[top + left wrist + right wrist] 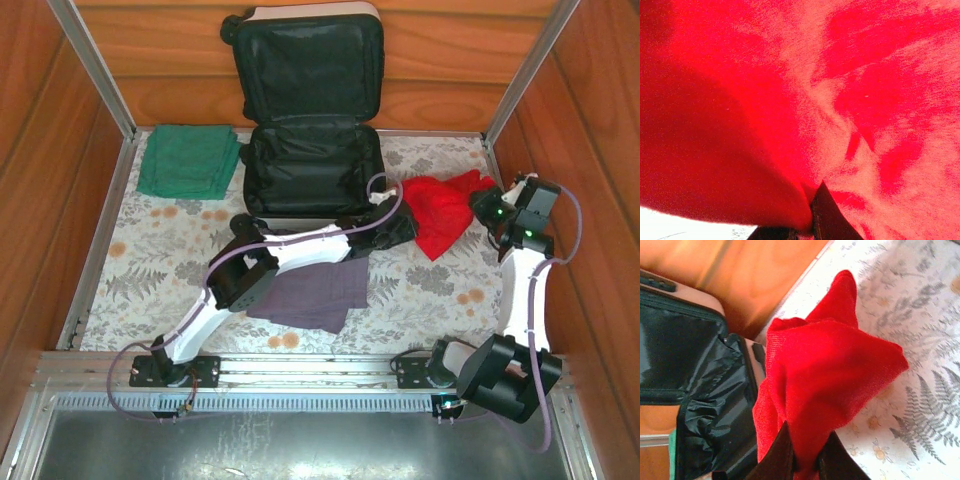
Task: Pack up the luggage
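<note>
Our left claw (410, 220) and right claw (807, 454) both pinch the red knit cloth (445, 205); unequal pulls could drop it short of the white hard-shell suitcase (310, 175), upper centre.

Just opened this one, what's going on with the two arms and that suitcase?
Both arms are handling the red cloth, which is held up off the table just right of the open luggage. The left gripper and the right gripper are each shut on part of it. The luggage's black-lined base looks empty. A folded green cloth lies to its left and a grey-purple cloth in front, partly under the left arm; neither is packed yet.
</note>
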{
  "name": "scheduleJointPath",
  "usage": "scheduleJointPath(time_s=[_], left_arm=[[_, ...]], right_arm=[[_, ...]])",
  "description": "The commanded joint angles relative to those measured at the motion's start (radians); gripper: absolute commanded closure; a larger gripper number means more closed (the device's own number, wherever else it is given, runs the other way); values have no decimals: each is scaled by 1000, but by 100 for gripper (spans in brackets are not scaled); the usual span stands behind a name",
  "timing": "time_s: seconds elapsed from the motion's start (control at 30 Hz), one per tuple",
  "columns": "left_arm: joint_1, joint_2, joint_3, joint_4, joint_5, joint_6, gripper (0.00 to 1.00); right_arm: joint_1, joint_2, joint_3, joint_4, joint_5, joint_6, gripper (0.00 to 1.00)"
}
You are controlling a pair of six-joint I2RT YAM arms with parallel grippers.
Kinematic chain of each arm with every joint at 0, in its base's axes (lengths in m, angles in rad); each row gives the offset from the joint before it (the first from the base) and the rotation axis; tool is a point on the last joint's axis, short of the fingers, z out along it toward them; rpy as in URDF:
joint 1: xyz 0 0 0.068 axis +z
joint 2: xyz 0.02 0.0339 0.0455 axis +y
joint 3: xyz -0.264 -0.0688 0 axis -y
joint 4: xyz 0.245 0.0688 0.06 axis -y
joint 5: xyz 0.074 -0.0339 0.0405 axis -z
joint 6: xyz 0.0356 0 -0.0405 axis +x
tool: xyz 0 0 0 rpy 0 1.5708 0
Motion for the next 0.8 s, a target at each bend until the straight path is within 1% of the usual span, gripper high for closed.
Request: scheduleJointPath(time_s=[0.0,0.1,0.2,0.33,0.5,0.6,0.67,0.77], left_arm=[[13,-71,-16,9,-31,86,100],[29,-108,-33,11,-22,98,100],[63,-147,-54,10,11,124,100],[134,-199,-108,11,76,139,100],[218,-287,-205,11,94,195,100],[272,-334,-239,9,138,233,100],[313,-359,-255,9,186,264,100],[377,-378,-282,8,265,274,100]], right_arm=[[24,-26,58,27,-53,-64,100],[43,-20,101,19,-66,-66,100],[72,0,131,34,-73,-51,100],[130,37,144,93,-53,-17,100],[220,122,161,177,-8,37,100],[290,191,182,235,36,60,100],[338,245,211,270,50,60,100],[397,319,240,332,72,70,100]])
